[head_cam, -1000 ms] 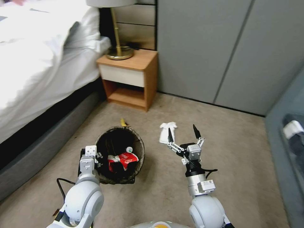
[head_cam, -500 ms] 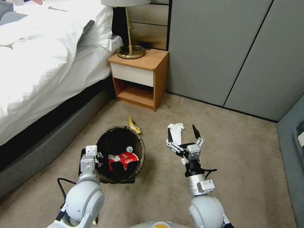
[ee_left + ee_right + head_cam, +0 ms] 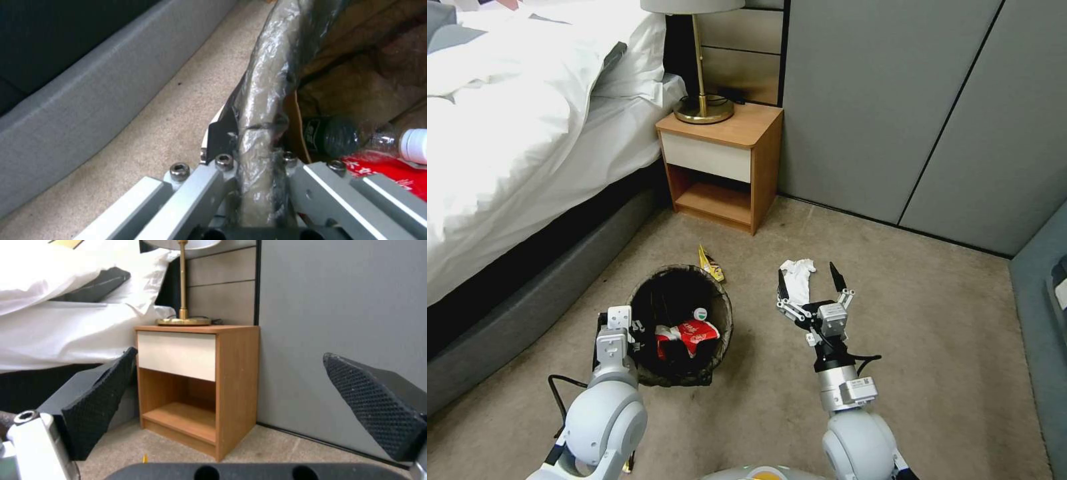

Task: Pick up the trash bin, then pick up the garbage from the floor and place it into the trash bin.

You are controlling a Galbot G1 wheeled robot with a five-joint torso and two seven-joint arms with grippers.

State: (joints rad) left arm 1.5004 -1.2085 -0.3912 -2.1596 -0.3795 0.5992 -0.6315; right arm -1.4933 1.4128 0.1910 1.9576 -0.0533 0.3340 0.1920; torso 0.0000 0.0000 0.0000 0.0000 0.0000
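Left gripper [image 3: 256, 156]: clamped on the rim of the small round bag-lined trash bin [image 3: 720, 333].
Right gripper [image 3: 808, 280]: fingers spread, above open carpet [image 3: 920, 333], crumpled white tissue [image 3: 797, 277] beneath.
Yellow wrapper [image 3: 712, 265]: just beyond the bin's far rim.

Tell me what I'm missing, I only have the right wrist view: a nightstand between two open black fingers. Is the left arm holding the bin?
Observer: Yes. The left end effector is shut on the trash bin at its bagged rim, on the side nearest the bed.
Operator: What's in the bin?
Observer: A red wrapper and a clear bottle with a white cap.
Operator: Any litter on the floor?
Observer: A white tissue lies just past the right end effector, and a yellow wrapper lies beyond the bin's far rim.
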